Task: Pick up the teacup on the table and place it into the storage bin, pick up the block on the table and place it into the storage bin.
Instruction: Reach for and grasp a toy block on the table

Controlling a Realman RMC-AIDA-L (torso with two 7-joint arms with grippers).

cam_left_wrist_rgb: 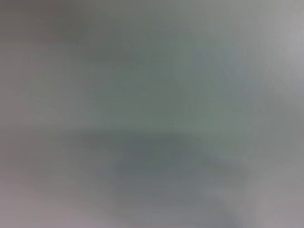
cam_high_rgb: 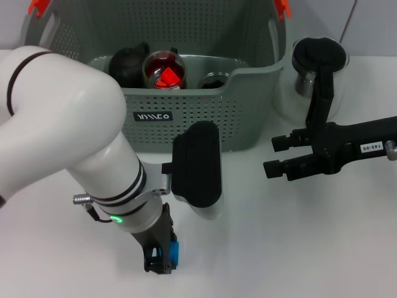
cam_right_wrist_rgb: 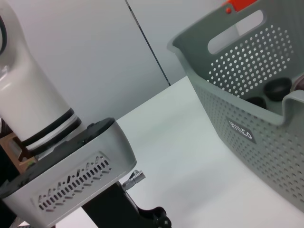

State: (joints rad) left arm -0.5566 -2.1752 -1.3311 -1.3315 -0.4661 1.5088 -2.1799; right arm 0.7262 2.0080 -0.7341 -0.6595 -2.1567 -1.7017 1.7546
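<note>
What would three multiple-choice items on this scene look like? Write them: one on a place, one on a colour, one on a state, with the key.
1. Where is the left gripper?
A. Inside the bin
B. Low over the table, in front of the bin
C. Behind the bin

2. What colour are the clips on the bin's rim?
A. Blue
B. Green
C. Orange

3. How is the right gripper?
A. Open, holding nothing
B. Shut on a teacup
C. Shut on the bin's rim

Key:
1 B: the left gripper points down at the table, on the near side of the storage bin.
2 C: the clips at the rim are orange.
3 A: the right gripper is to the right of the bin, with bare table showing between its fingers.
</note>
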